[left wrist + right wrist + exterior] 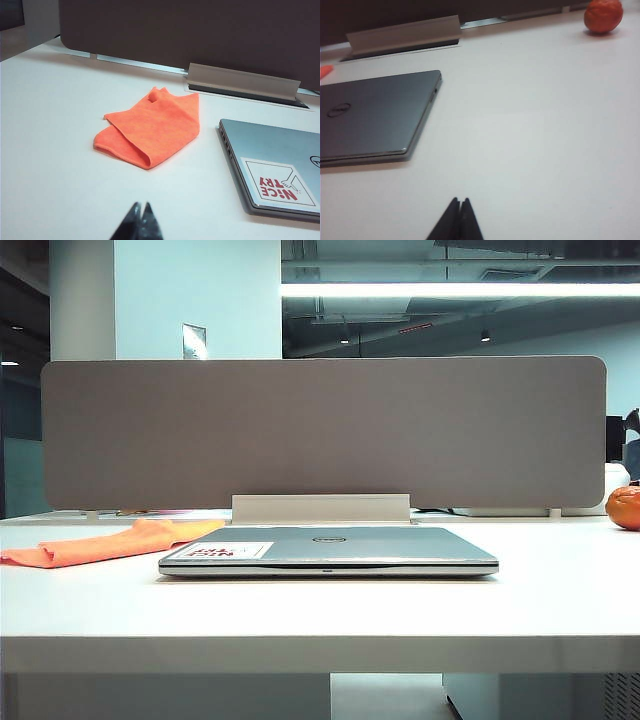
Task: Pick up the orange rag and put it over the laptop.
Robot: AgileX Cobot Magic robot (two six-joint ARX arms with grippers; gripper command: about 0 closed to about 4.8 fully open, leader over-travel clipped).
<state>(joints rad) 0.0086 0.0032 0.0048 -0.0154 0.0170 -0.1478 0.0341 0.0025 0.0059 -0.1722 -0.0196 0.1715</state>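
Note:
The orange rag point(110, 542) point(150, 129) lies folded and wrinkled on the white table, left of the laptop. The closed silver-grey Dell laptop point(328, 549) point(272, 165) point(375, 114) sits flat at the table's middle, its white sticker with red lettering point(278, 183) on the lid. A sliver of the rag point(325, 71) shows beyond the laptop in the right wrist view. My left gripper point(141, 206) is shut and empty, well short of the rag. My right gripper point(460, 201) is shut and empty, short of the laptop's right side. Neither arm shows in the exterior view.
A grey divider panel point(320, 430) stands along the table's back edge, with a silver cable-slot flap point(320, 508) point(240, 82) point(402, 34) behind the laptop. A round orange ball-like object point(625, 507) point(603, 16) sits at the far right.

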